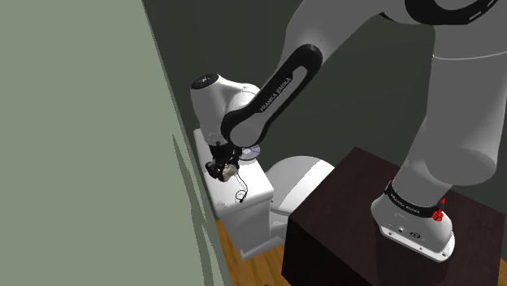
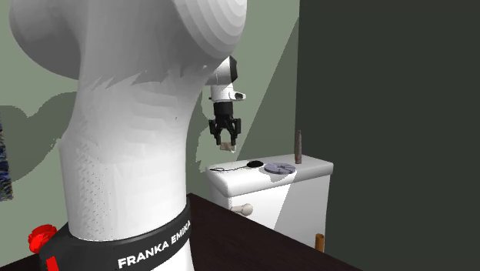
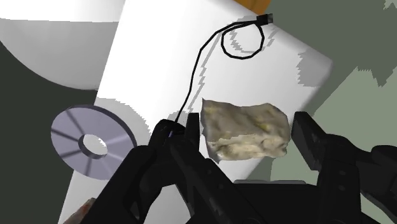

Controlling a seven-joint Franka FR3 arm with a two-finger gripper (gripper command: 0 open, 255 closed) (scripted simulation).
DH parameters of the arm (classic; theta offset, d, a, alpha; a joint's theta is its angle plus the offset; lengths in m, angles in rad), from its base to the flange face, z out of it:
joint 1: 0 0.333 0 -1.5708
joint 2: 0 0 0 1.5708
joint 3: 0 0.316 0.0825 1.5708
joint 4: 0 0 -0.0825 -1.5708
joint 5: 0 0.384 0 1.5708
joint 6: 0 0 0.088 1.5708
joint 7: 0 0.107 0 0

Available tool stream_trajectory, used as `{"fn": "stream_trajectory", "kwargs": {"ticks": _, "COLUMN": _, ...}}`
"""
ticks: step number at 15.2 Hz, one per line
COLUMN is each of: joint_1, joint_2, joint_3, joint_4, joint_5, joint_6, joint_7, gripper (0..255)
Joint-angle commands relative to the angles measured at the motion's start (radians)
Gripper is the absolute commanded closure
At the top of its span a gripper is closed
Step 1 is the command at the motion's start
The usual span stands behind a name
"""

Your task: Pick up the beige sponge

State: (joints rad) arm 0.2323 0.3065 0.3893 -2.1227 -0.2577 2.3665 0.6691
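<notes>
The beige sponge [image 3: 245,130], a rough pale lump, sits clasped between my two black fingers. My gripper [image 3: 247,137] is shut on it, one finger touching each side. In the second exterior view the gripper [image 2: 225,138] hangs well above the white toilet tank lid [image 2: 261,181], with the sponge [image 2: 225,144] showing between the fingertips. In the shoulder view the gripper [image 1: 225,171] points down over the tank [image 1: 244,199] beside the green wall, and the sponge [image 1: 231,171] is a small tan patch in it.
A looped black cable [image 3: 238,41] and a grey disc [image 3: 89,143] lie on the tank lid. A brown upright stick [image 2: 298,146] stands at the lid's far end. The toilet bowl [image 1: 296,179] and the dark stand [image 1: 357,211] lie close by. The green wall [image 1: 81,146] runs alongside.
</notes>
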Motion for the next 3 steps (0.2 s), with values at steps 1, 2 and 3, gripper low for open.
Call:
{"fn": "stream_trajectory", "kwargs": {"ticks": 1, "joint_1": -0.004, "joint_2": -0.019, "joint_3": 0.006, "joint_4": 0.006, "joint_5": 0.014, "joint_6": -0.023, "joint_7": -0.011, "gripper": 255}}
{"fn": "stream_trajectory", "kwargs": {"ticks": 2, "joint_1": -0.004, "joint_2": -0.021, "joint_3": 0.007, "joint_4": 0.006, "joint_5": 0.015, "joint_6": -0.025, "joint_7": -0.012, "gripper": 255}}
{"fn": "stream_trajectory", "kwargs": {"ticks": 3, "joint_1": -0.004, "joint_2": -0.021, "joint_3": 0.006, "joint_4": 0.006, "joint_5": 0.015, "joint_6": -0.025, "joint_7": -0.012, "gripper": 255}}
